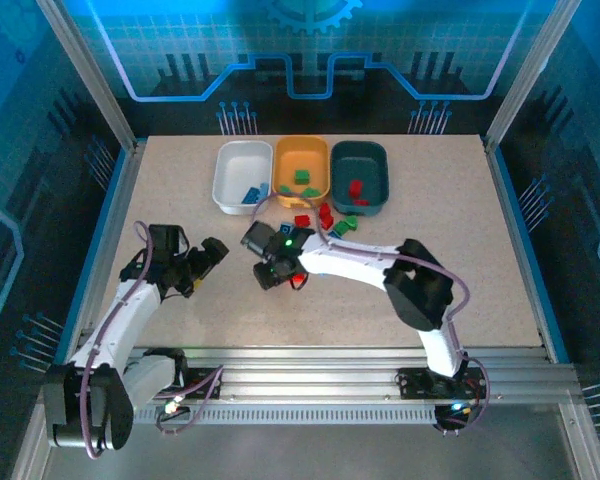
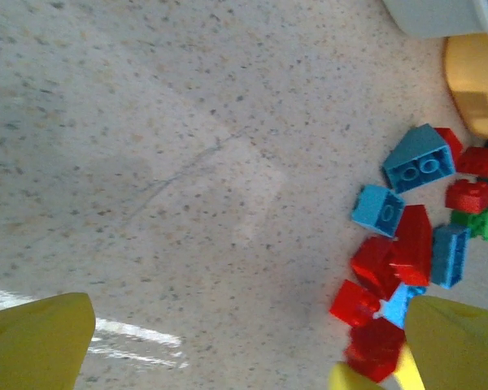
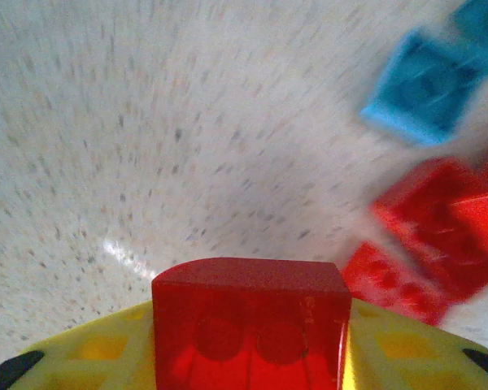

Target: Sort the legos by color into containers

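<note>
The left gripper (image 1: 216, 251) hangs with its jaws spread wide, and its yellow fingers (image 2: 37, 345) stand far apart at either side of the wrist view. Behind it the left arm (image 1: 130, 300) slopes back to its base with the elbow bent. The right gripper (image 1: 268, 274) points downward, its yellow pads (image 3: 390, 349) pressing on either side of a red brick (image 3: 248, 301) lodged between them. Behind this gripper the right arm (image 1: 360, 262) runs out level to a sharply folded elbow, then drops to its base.
</note>
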